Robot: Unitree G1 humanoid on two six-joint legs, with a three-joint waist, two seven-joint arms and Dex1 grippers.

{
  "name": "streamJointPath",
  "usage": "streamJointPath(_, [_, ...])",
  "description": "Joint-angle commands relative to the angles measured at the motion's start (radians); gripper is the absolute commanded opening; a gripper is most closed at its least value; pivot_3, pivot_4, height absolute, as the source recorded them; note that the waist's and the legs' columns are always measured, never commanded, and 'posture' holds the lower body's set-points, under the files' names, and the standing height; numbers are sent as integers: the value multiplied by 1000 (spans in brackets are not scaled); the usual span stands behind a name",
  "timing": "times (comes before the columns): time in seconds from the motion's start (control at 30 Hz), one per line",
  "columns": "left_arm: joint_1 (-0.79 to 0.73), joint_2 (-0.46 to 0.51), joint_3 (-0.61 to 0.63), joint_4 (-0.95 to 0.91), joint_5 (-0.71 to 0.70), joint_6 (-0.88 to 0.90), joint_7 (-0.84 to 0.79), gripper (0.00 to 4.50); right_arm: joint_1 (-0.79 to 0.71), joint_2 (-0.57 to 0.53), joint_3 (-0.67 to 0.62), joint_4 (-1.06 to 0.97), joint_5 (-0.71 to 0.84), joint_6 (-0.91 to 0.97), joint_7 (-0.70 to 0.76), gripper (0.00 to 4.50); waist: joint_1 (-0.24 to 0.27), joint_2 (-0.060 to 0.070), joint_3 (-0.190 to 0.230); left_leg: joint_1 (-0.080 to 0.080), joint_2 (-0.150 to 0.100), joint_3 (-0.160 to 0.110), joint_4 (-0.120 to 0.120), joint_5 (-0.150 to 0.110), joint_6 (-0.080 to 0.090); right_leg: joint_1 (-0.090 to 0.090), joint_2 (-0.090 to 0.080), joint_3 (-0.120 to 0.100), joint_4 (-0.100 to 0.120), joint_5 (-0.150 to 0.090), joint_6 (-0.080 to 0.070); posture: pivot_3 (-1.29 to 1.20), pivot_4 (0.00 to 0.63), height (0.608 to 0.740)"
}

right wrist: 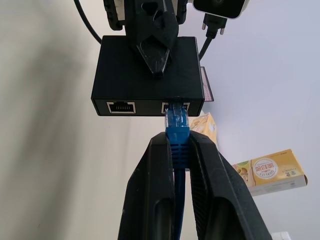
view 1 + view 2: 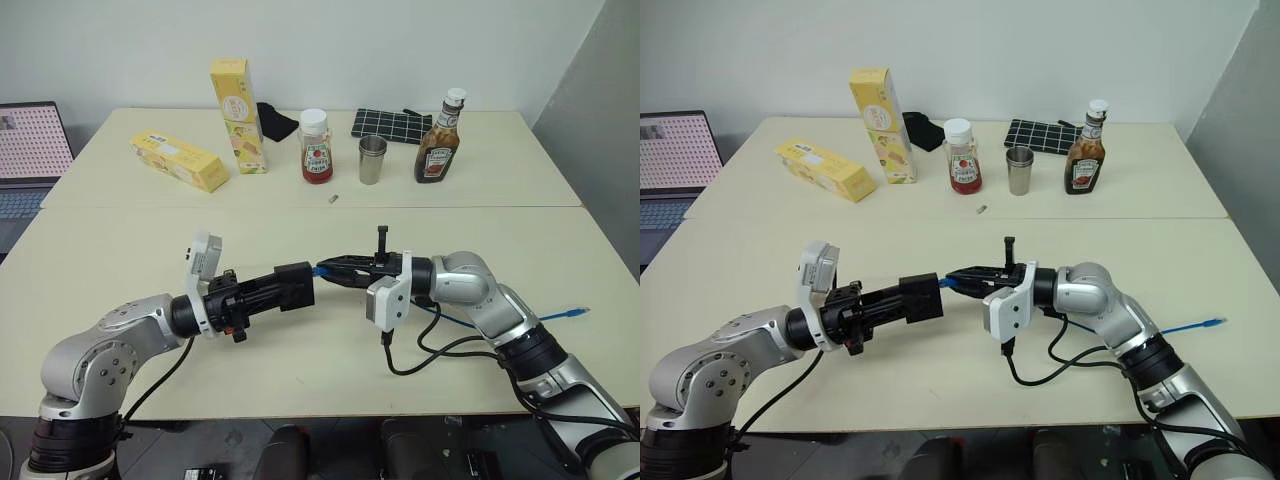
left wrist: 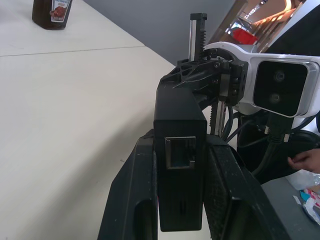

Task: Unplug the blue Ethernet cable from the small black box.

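Note:
My left gripper (image 2: 283, 290) is shut on the small black box (image 3: 180, 115) and holds it level above the near table, one finger on each side. The box shows two ports (image 1: 120, 106) on the side facing my right gripper (image 1: 178, 142). That gripper comes in from the right and is shut on the blue Ethernet cable (image 1: 176, 120) just behind its plug. The plug's tip sits at the right-hand port, and I cannot tell how deep it is in. The rest of the cable runs back under my right arm to a free end (image 2: 575, 314) on the table.
On the far table stand an upright yellow carton (image 2: 237, 115), a lying yellow carton (image 2: 180, 161), a ketchup bottle (image 2: 316, 146), a metal cup (image 2: 372, 160), a brown sauce bottle (image 2: 440, 138), a gridded black mat (image 2: 390, 124) and a black cloth (image 2: 275, 122). A laptop (image 2: 30, 150) sits far left.

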Motion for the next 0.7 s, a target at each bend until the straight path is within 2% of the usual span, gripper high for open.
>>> streamJointPath(0.03, [2, 11, -3, 5, 22, -22, -7, 784, -24, -14, -6, -8, -25, -54, 5, 143, 0, 0, 0, 0, 0, 0, 0, 0, 0, 0, 0, 0, 0, 0, 0, 0, 150, 740])
streamJointPath(0.07, [3, 11, -4, 6, 25, -23, -9, 784, -24, -16, -6, -8, -29, -61, 4, 143, 0, 0, 0, 0, 0, 0, 0, 0, 0, 0, 0, 0, 0, 0, 0, 0, 150, 740])
streamJointPath(0.13, [1, 8, -7, 10, 35, -31, -11, 784, -27, -22, -6, -9, -29, -71, 11, 843, 0, 0, 0, 0, 0, 0, 0, 0, 0, 0, 0, 0, 0, 0, 0, 0, 150, 740])
streamJointPath(0.33, [-35, -14, -29, 36, 77, -78, -24, 784, -23, -72, -10, -40, 36, -22, 103, 2052, 1, 0, 0, 0, 0, 0, 0, 0, 0, 0, 0, 0, 0, 0, 0, 0, 150, 740])
streamJointPath(0.4, [-40, -13, -56, 45, 110, -109, -52, 784, 7, -120, -19, -93, 139, 87, 196, 2465, 3, 0, 0, 0, 0, 0, 0, 0, 0, 1, 0, 0, 0, 0, 0, 0, 150, 740])
streamJointPath(0.47, [-40, -20, -75, 52, 133, -151, -84, 784, 38, -157, -33, -155, 253, 221, 269, 2671, 5, 0, 0, 0, -1, 0, 0, 0, 0, 1, -1, 0, -1, 0, 0, 0, 150, 740])
streamJointPath(0.63, [-47, -18, -147, 115, 245, -292, -177, 784, 88, -214, -109, -361, 583, 743, 317, 2671, 3, 1, 0, -1, 0, -1, 0, 0, 0, 1, -1, 1, -1, 0, 0, 0, 150, 740])
streamJointPath(0.7, [-63, -27, -164, 144, 263, -324, -201, 784, 90, -197, -134, -412, 686, 902, 282, 2671, 1, 1, 1, 0, 0, -1, 0, 0, 0, 1, -1, 1, -1, 0, 0, 0, 150, 740])
